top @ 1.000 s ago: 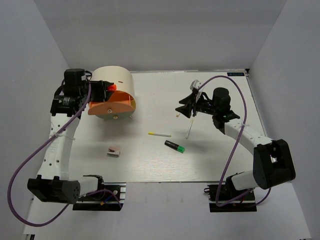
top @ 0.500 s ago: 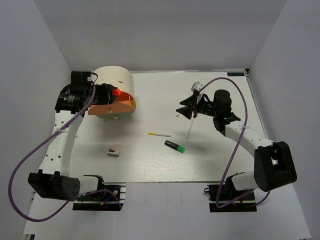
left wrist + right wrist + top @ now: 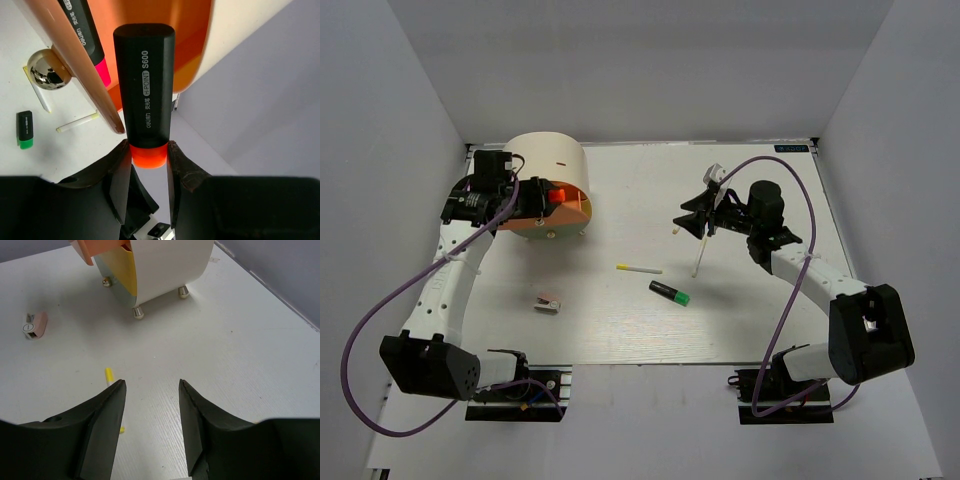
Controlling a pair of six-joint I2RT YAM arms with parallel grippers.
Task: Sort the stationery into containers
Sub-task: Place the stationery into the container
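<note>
My left gripper (image 3: 542,194) is shut on the orange end of a black marker (image 3: 145,90), holding it against the swung-out orange drawer (image 3: 542,216) of the cream half-cylinder box (image 3: 558,160). A pink-ended marker (image 3: 87,35) lies beside the drawer's peach wall. My right gripper (image 3: 691,214) is open and empty above the table, in the right wrist view (image 3: 152,390) too. A green-ended marker (image 3: 670,292), a white-and-yellow pen (image 3: 639,269), a second pen (image 3: 700,258) and the grey-and-pink sharpener (image 3: 548,302) lie on the table.
The box stands on small metal ball feet (image 3: 138,313), and a shiny knob (image 3: 47,70) sits on the drawer front. White walls close the table at the back and both sides. A purple cable loops off each arm.
My left gripper has moved down a little with the orange-ended marker, still at the open drawer. The right arm has barely moved.
</note>
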